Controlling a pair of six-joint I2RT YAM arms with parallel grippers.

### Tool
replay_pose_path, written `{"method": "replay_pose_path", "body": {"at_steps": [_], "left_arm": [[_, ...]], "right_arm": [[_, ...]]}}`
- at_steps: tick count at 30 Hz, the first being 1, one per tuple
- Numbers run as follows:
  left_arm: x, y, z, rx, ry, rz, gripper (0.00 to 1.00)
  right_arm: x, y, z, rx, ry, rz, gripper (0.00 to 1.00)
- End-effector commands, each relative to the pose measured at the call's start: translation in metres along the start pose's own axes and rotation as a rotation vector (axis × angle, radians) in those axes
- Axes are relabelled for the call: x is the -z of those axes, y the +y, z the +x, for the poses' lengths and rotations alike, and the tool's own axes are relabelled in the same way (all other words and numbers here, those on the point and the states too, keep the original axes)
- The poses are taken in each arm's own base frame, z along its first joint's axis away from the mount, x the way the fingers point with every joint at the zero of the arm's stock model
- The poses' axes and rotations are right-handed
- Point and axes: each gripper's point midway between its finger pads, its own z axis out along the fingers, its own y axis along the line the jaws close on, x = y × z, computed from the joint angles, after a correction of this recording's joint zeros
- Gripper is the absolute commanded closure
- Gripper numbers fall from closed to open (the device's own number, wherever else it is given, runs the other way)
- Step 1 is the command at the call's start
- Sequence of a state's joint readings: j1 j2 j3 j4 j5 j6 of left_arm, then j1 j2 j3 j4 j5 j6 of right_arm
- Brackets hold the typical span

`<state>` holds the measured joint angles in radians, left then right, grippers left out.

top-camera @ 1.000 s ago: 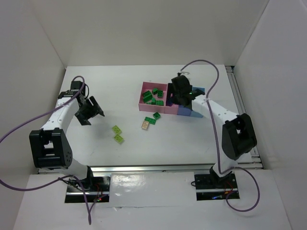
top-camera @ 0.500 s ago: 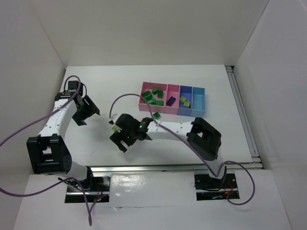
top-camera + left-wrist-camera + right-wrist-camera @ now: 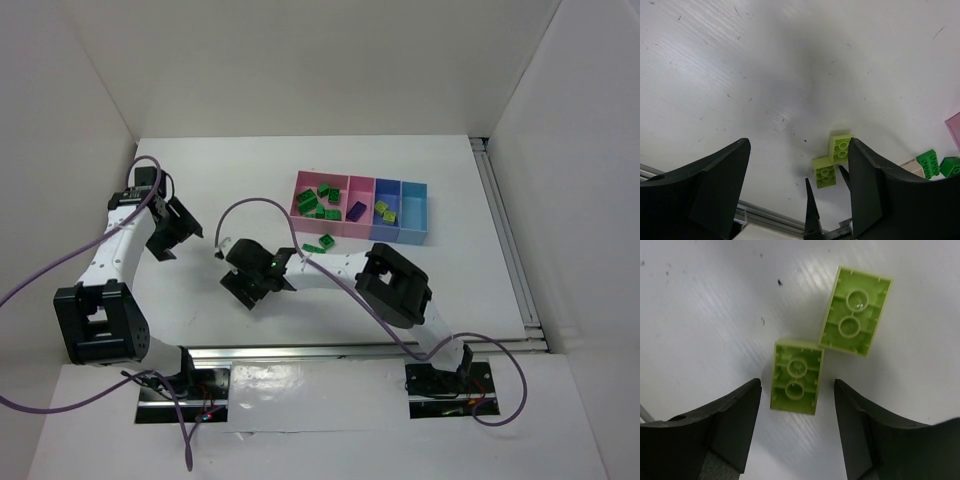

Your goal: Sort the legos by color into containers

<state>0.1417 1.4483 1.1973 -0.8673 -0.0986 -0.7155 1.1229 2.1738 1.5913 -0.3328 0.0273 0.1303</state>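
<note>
Right gripper: jaws spread, straddling one yellow-green brick, with a thin gap either side and neither finger touching. Second yellow-green brick sits tilted just past one fingertip, its corner almost on the first, so it blocks that finger's way forward. Other side of the pair is bare table.

Top view: right arm lies across the near middle and closes the near approach to two loose green bricks just near of the bin row. Left gripper, jaws wide, is well apart on the left, bare strip between the grippers. Free table far of the bins and right of them.
</note>
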Motion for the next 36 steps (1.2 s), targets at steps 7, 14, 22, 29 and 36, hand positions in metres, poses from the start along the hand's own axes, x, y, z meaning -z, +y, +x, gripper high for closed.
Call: {"method": "replay_pose_path", "body": {"at_steps": [7,14,22,29,36], "left_arm": [[0.002,-0.005,-0.004,0.013,-0.002,0.034,0.17],[0.003,-0.014,-0.007,0.004,0.003,0.078,0.17],[0.008,-0.045,-0.006,-0.044,0.006,0.191,0.16],[0.004,-0.047,-0.005,-0.072,0.014,0.189,0.16],[0.003,-0.042,-0.005,-0.082,0.017,0.16,0.16]], "right_arm": [[0.011,-0.002,-0.057,-0.014,-0.13,0.036,0.66],[0.096,-0.078,-0.044,-0.156,-0.218,0.255,0.72],[0.192,-0.246,0.03,-0.597,-0.288,0.594,0.72],[0.224,-0.335,0.06,-0.835,-0.26,0.809,0.67],[0.214,-0.387,0.053,-0.893,-0.269,0.855,0.33]]}}
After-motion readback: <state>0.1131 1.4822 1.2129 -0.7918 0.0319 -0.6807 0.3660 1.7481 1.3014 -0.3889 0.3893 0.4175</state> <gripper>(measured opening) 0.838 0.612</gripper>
